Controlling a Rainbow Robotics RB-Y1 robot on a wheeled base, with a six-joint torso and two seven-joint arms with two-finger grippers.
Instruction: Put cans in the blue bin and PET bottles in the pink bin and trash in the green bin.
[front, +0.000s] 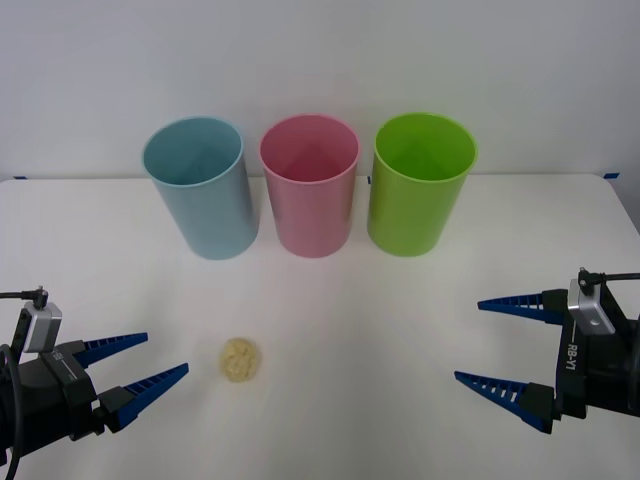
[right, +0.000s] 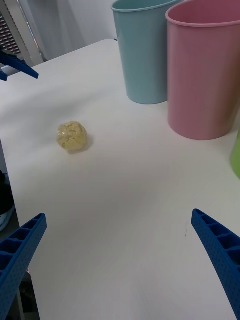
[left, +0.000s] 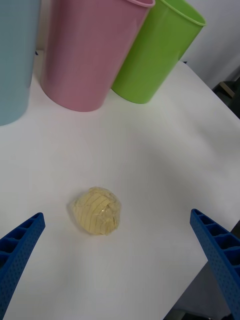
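A: front view?
B: table (front: 330, 330) white. Three bins upright in a row at 12 o'clock, near the back edge: blue bin (front: 200, 190) at 11, pink bin (front: 310, 190) dead centre, green bin (front: 418, 188) at 1. Blue and pink nearly touch, green just beside pink. All look empty from what the openings show

A: trash?
B: trash (front: 240, 359) lies on the table at 7 o'clock, well apart from the bins, nearest the blue one. Nothing touching it

A: grippers?
B: left gripper (front: 150, 365) at 8 o'clock, fingers spread, nothing between them, tips point toward the trash and stop just beside it. right gripper (front: 480, 342) at 4 o'clock, fingers wide apart, nothing held, well apart from the trash

A: right wrist view?
B: both blue fingers (right: 20, 250) splayed wide, bare table between. Trash (right: 72, 136) farther out, clear of them. Blue bin (right: 145, 50) and pink bin (right: 205, 70) stand beyond it, sliver of green bin (right: 236, 160) at the frame edge. Left gripper's tips (right: 15, 62) show beyond the trash

A: left wrist view?
B: fingers (left: 20, 255) apart here too, trash (left: 97, 211) lies ahead of the gap, touching neither. Blue bin (left: 15, 60), pink bin (left: 90, 55), green bin (left: 155, 55) stand behind it
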